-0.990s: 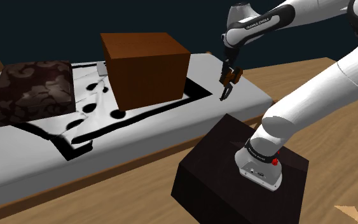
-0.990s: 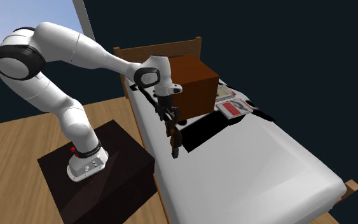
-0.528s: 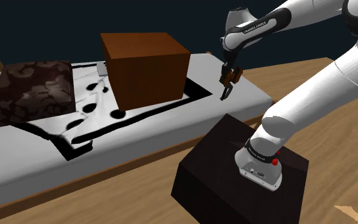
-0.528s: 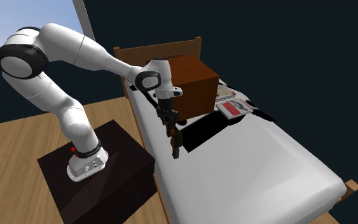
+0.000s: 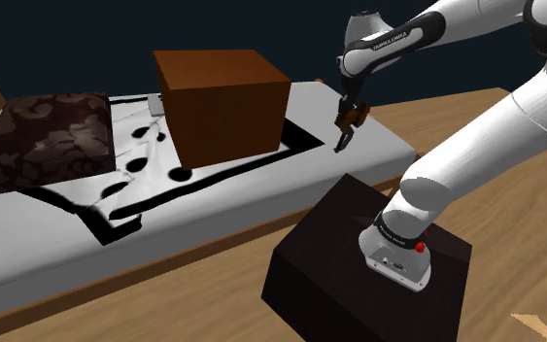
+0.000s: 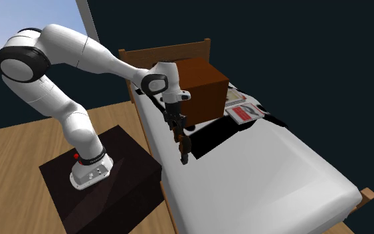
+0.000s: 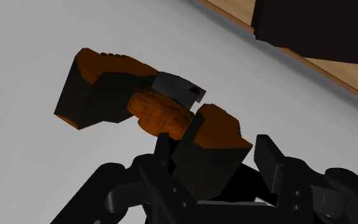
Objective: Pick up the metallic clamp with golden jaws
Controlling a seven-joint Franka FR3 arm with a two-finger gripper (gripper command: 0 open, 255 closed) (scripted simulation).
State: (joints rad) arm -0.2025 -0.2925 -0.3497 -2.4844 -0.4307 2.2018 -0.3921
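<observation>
The clamp (image 7: pixel 152 108) is dark, with orange jaws and handle parts and a small grey metal piece. My gripper (image 7: pixel 212 162) is shut on one of its orange-topped ends, and the rest sticks out past the fingertips. In the shoulder view the clamp (image 5: pixel 343 139) hangs from the gripper (image 5: pixel 350 117) just above the white bed (image 5: pixel 378 146), near the bed's right end. In the second exterior view the clamp (image 6: pixel 183 150) dangles below the gripper (image 6: pixel 177 127) over the bed's near edge.
A brown box (image 5: pixel 221 102) stands on the bed beside a black-and-white patterned blanket (image 5: pixel 145 170) and a dark pillow (image 5: pixel 52 136). A red-and-white magazine (image 6: pixel 244 112) lies beyond the box. The black stand (image 5: pixel 358 262) sits on the wooden floor.
The gripper and the clamp held in it have stayed at about the same height above the bed over the last second. Hardly anything has moved in the last half second.
</observation>
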